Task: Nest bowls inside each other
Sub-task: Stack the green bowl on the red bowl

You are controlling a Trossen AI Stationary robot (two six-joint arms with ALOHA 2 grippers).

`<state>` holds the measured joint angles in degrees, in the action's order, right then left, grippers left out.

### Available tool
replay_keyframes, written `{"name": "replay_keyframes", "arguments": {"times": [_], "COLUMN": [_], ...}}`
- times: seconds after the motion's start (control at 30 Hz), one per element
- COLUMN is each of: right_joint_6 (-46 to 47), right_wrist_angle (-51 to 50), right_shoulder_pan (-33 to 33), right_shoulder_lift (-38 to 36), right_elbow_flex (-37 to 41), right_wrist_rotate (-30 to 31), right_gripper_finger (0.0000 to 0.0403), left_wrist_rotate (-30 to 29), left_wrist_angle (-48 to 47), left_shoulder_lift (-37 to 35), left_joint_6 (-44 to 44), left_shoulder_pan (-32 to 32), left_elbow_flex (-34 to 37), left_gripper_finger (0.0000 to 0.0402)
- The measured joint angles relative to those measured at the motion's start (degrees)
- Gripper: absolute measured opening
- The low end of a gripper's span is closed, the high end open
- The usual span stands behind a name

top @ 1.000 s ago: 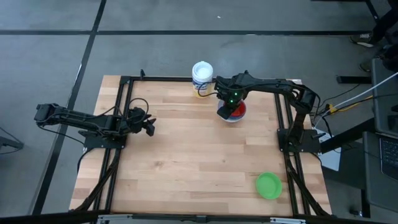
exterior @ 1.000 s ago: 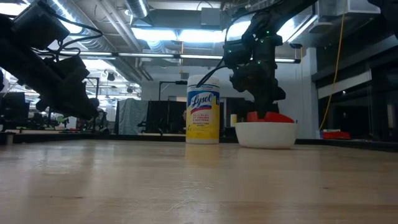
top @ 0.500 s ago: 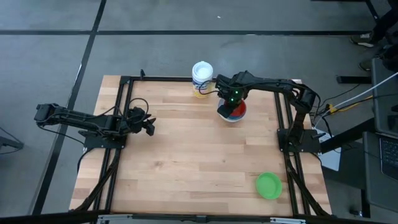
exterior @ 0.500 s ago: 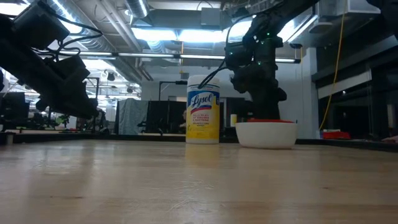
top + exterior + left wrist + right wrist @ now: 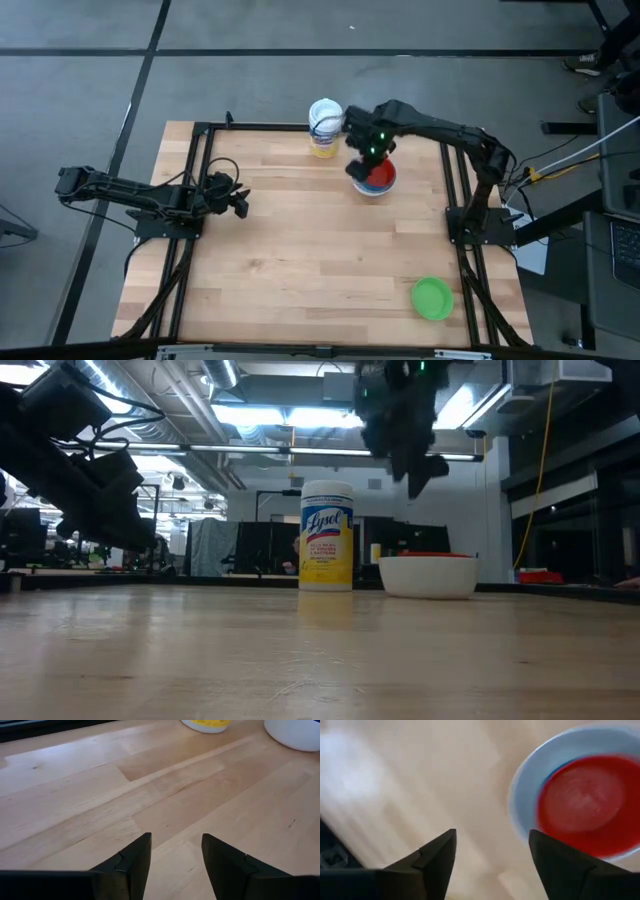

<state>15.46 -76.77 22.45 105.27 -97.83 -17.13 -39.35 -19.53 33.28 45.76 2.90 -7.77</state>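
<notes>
A white bowl (image 5: pixel 380 187) stands on the table at the far right, with a red bowl (image 5: pixel 582 805) nested in it. A thin blue rim (image 5: pixel 559 769) shows between the two. In the low view only the red bowl's rim (image 5: pixel 428 555) rises above the white wall (image 5: pixel 428 577). My right gripper (image 5: pixel 358 168) hangs open above the stack's left side, clear of it (image 5: pixel 415 480). A green bowl (image 5: pixel 432 298) rests alone near the table's near right corner. My left gripper (image 5: pixel 241 203) waits open at the table's left, low over bare wood (image 5: pixel 175 845).
A white-lidded cylindrical container with a yellow label (image 5: pixel 325 126) stands upright just left of the bowl stack, close to the right arm (image 5: pixel 327 536). Bare wood stretches across the table's middle (image 5: pixel 310 250). Black frame rails (image 5: pixel 195 180) run along the table's left and right sides.
My right gripper has opened and let go of the red bowl, which has settled lower into the white bowl. The gripper has then risen straight up, well clear of the stack.
</notes>
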Motion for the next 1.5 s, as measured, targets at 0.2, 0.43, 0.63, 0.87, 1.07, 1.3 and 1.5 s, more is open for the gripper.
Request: {"name": "replay_keyframes", "arguments": {"times": [0.2,0.43,0.63,0.87,1.07,1.3,1.5], "right_joint_6": [3.68,17.15,40.04,54.70,54.24,53.96,54.20], "right_wrist_angle": [-3.78,-2.78,14.10,27.29,28.41,29.65,31.31], "right_shoulder_pan": [-11.97,-28.83,-40.57,-48.43,-51.13,-51.94,-51.93], "right_shoulder_lift": [-4.14,-14.42,-25.44,-31.34,-32.22,-32.41,-32.41], "right_elbow_flex": [3.57,19.31,37.59,51.71,56.13,58.00,59.72], "right_wrist_rotate": [-0.06,-0.95,-6.18,-9.23,-12.32,-12.63,-11.87], "right_gripper_finger": [0.0219,0.0199,0.0194,0.0201,0.0196,0.0187,0.0185], "left_wrist_rotate": [-0.42,-0.45,0.21,0.39,0.39,0.15,0.04], "left_wrist_angle": [0.09,0.48,0.48,0.55,0.52,0.50,0.25], "left_shoulder_lift": [0.00,-0.02,-0.02,-0.01,-0.01,-0.02,-0.01], "left_joint_6": [0.88,1.55,1.55,2.47,2.89,3.01,3.01], "left_shoulder_pan": [0.02,0.00,0.00,0.00,0.00,0.00,0.00], "left_elbow_flex": [0.02,0.02,0.02,0.02,0.02,0.02,0.02], "left_gripper_finger": [0.0171,0.0171,0.0171,0.0171,0.0171,0.0171,0.0171]}}
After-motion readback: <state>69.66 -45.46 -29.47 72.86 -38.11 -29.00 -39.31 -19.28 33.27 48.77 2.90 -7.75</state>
